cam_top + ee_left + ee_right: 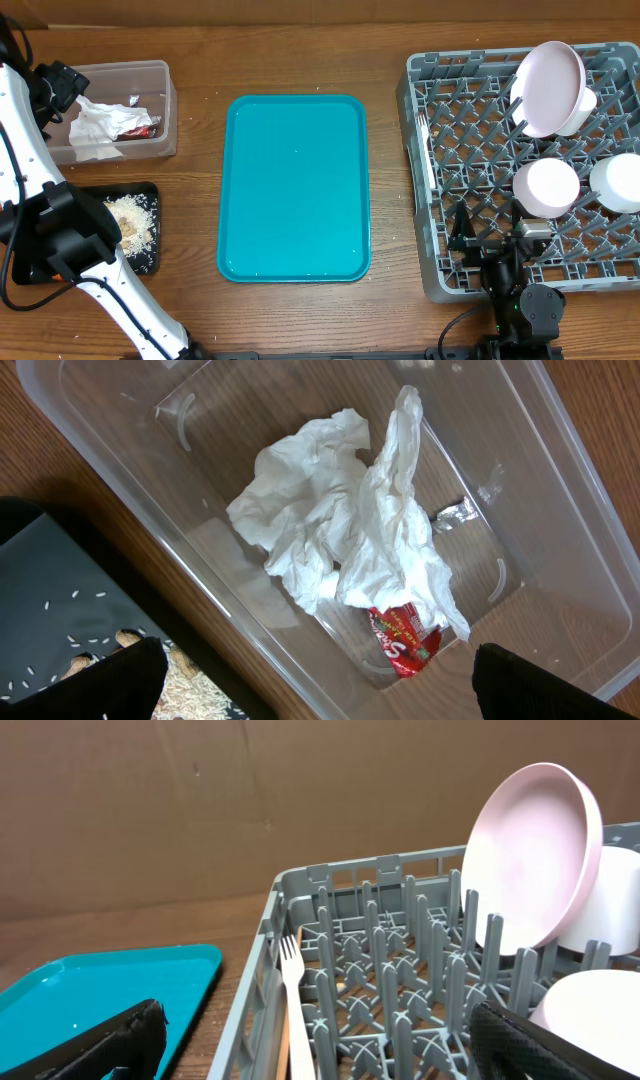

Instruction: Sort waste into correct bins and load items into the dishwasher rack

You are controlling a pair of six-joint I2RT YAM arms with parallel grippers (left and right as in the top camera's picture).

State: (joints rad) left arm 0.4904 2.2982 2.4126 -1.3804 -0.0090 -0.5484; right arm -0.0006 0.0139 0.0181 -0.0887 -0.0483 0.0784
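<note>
The left pincer (pixel 320 675) is held over the clear plastic tub (pixel 165 100) at the far left of the worktop (pixel 300 50). Its two fingers are spread wide and nothing is gripped between them. Two crumpled white paper napkins (pixel 340 530) are seen lying in the tub, with a small red-and-white wrapper (pixel 405 640) partly tucked under them. Just beside the tub, on its near side, the black tray (pixel 148 255) is set, and beige food scraps (pixel 130 218) are heaped in it.

The teal serving tray (pixel 295 190) is placed at the middle of the worktop, between the bins and the grey dishwasher rack (pixel 420 270).

The right pincer (pixel 315 1025) is positioned over the near edge of the rack, its fingers likewise spread wide and empty. In the rack, a round plate (pixel 548 85) is stood on edge among the pegs at the far side, and two small white bowls (pixel 546 187) are seated side by side nearer the middle. A white plastic fork (pixel 293 990) is laid along the rack's left wall.
</note>
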